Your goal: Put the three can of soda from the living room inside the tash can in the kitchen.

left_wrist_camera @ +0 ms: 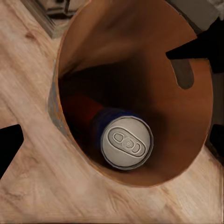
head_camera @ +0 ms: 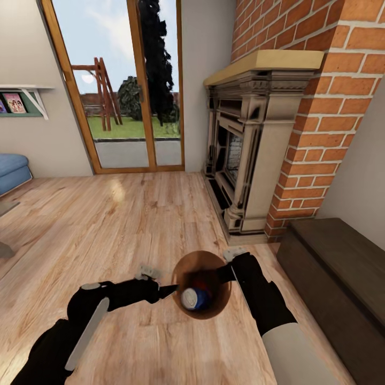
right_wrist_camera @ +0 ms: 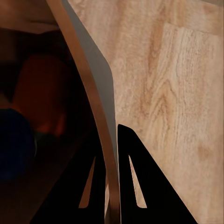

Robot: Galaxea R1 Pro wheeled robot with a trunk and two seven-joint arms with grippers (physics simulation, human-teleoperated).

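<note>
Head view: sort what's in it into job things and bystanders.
Job:
- round brown-lined trash bin
- silver-topped blue soda can and separate red-orange can inside it
- right gripper pinching the bin's rim

Bystanders:
- carved stone fireplace
- red brick chimney
- blue sofa
- wood-framed glass doors

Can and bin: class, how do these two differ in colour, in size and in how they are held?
Colour: the can has a silver top and a dark blue side; the bin is glossy brown inside.
Size: the can is far narrower than the bin's mouth.
Hold: the can sits loose inside the bin, while the right gripper has its jaws pinching the bin's wall.
Both are round.
</note>
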